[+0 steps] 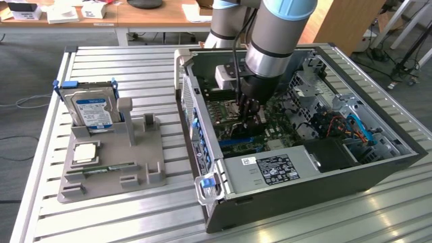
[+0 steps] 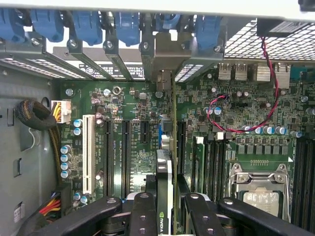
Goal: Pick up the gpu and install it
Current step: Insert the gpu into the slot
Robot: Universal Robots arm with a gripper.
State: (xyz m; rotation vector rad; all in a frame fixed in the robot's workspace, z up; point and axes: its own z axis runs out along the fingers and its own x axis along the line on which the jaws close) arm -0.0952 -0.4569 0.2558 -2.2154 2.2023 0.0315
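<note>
ribbed silver aluminium slatted work table (image 1: 324, 223) on a dull grey floor (image 1: 27, 66), light-brown wooden desk (image 1: 155, 17) along the far side carrying small white boxes (image 1: 57, 12), tan wooden panel (image 1: 344, 23) toward the exterior view's right, black cables (image 1: 405, 61) trailing on the floor beside it.

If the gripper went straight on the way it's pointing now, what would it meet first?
The gripper points at the motherboard, its jaws shut on the gpu. The card's leading edge would probably meet the board among the expansion slots first; how much gap remains is unclear.
</note>
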